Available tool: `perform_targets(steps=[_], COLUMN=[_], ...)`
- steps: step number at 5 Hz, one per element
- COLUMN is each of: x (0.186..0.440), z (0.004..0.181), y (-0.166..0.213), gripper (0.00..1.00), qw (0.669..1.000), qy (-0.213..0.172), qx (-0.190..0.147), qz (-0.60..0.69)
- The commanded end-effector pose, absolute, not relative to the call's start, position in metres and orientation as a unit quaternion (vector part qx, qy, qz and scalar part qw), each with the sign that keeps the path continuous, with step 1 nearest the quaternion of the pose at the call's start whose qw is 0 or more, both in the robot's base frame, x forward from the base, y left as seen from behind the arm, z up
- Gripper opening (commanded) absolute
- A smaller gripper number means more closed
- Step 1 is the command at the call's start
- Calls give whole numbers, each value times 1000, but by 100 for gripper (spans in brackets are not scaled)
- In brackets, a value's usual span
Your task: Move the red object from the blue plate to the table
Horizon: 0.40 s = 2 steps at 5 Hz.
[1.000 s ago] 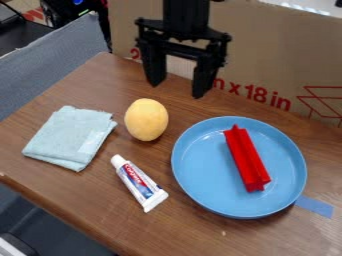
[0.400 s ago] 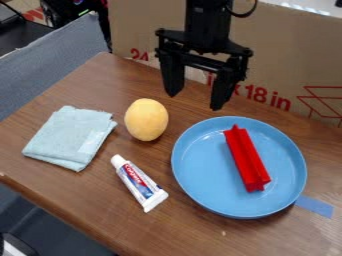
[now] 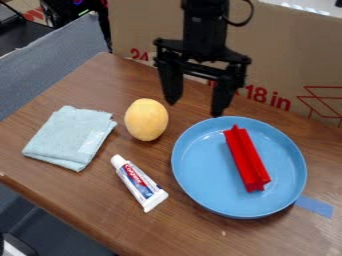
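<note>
Camera view from the front showed the bright red, long rectangular plastic block [image 3: 246,157] lying inside the large round light-blue plastic plate [image 3: 201,170], on the right half of the plate's floor. Its length ran from the far rim toward the near right, and it rested flat with nothing touching it. The plate sat on the dark brown wood-grain tabletop [image 3: 80,95], toward the near right part of the surface.

Above and behind the plate's far-left rim hung the black two-finger gripper [image 3: 198,90], pointing straight down with its fingers spread wide apart and nothing between them. It was clear of both the plate and the block, and stood up and to the left of the block.

Left of the plate, a yellow-orange round ball [image 3: 147,119] rested on the tabletop, just beside the plate's left rim but apart from it. In front of the ball lay a white toothpaste tube with red print [image 3: 138,182], angled with its cap toward the far left and its flat end toward the near right, close to the plate's near-left rim. Farther left, a pale teal folded cloth [image 3: 68,137] lay flat near the table's left edge.

Behind the table stood a brown cardboard box with red lettering [image 3: 287,60], and a strip of blue tape [image 3: 315,208] lay at the tabletop's near right, by the plate.
</note>
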<state>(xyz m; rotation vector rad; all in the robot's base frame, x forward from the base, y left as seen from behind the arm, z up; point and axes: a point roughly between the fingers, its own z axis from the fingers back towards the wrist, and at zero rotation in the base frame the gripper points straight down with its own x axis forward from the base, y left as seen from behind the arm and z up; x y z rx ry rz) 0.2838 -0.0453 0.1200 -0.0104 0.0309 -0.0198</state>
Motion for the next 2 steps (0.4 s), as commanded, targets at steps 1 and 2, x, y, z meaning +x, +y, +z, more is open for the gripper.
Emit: perform_targets(steps=[1,2], x=[286,294], z=[120,109], y=[-65,-95], gripper=[100,100], qw=[1000,998], qy=[-10,-37], qx=[-13,-2], qz=[2,47])
